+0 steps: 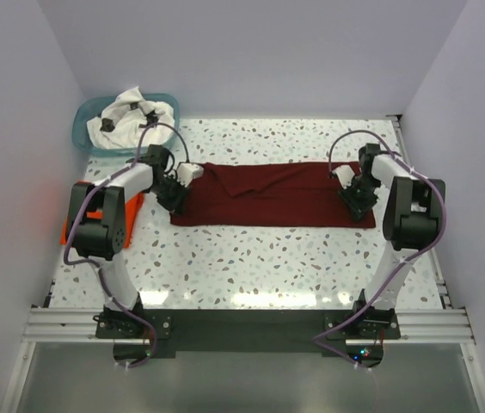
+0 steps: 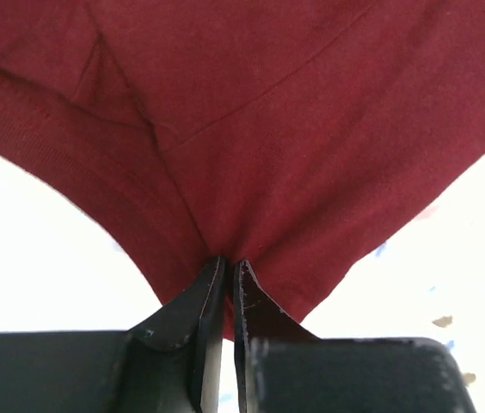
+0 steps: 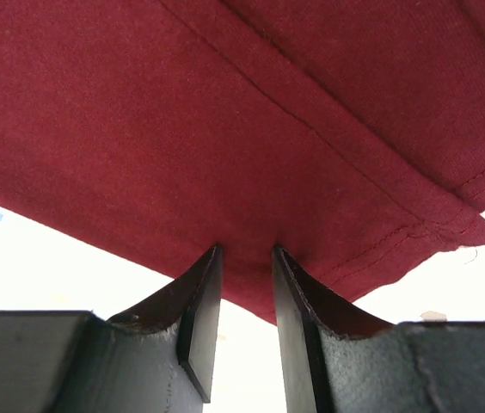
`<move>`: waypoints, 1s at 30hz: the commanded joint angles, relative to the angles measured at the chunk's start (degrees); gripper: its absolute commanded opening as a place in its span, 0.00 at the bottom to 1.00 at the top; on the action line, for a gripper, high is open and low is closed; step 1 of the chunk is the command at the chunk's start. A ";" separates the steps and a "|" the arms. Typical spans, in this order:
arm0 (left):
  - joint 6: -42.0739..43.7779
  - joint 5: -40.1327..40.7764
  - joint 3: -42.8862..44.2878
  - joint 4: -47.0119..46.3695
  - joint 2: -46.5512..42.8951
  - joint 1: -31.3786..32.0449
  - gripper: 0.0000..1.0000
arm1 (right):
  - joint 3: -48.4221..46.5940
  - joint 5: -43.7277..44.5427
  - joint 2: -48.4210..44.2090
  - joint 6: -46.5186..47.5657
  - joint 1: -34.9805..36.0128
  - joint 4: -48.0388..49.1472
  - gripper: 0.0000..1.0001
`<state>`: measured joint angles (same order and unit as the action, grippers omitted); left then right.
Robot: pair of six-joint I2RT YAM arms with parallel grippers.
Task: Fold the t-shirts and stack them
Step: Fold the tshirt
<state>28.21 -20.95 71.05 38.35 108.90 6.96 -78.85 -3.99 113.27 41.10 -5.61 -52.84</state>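
Left claw (image 2: pixel 230 262) is clamped on the dark maroon cloth t-shirt (image 1: pixel 277 194), stretched mid-frame across the speckled worktop (image 1: pixel 251 258). Right claw (image 3: pixel 244 249) has its jaws apart, straddling the hem. Open the right claw wider next. Upper left, the teal plastic basket (image 1: pixel 82 138) holds the white printed t-shirt (image 1: pixel 131 112).

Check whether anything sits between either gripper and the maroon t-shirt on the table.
Nothing visible does. The left gripper is pinched shut on the maroon t-shirt at its left end. The right gripper has its fingers apart around the right edge, with cloth directly between them.
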 commanded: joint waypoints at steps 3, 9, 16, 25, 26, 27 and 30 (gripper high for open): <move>2.20 0.65 -10.13 6.47 -5.52 3.58 0.10 | 6.16 4.08 -5.42 6.97 -0.63 -1.21 0.34; 3.61 -3.74 -6.02 9.38 -12.83 3.33 0.23 | -6.28 -13.73 -11.58 6.55 -0.11 -11.05 0.38; -3.65 -10.25 10.40 3.41 -8.19 1.30 0.38 | -10.62 -22.55 -12.82 -3.38 14.01 1.65 0.39; -24.31 -12.89 26.24 -4.50 9.30 0.25 0.41 | -15.01 -25.98 -2.37 -11.04 29.94 20.74 0.42; -25.12 -13.06 27.12 -4.60 11.22 0.25 0.41 | -15.80 -26.33 -1.40 -11.04 31.08 21.37 0.41; -25.57 -13.15 28.52 -4.60 12.03 0.25 0.41 | -16.77 -26.42 0.26 -11.04 33.18 22.24 0.41; -27.06 -13.24 29.76 -4.25 13.97 0.16 0.42 | -18.70 -24.93 3.43 -9.91 37.14 24.44 0.40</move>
<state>6.42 -32.40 97.14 35.92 122.63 7.66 -93.60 -27.18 115.35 31.86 28.14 -34.94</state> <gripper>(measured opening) 0.414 0.405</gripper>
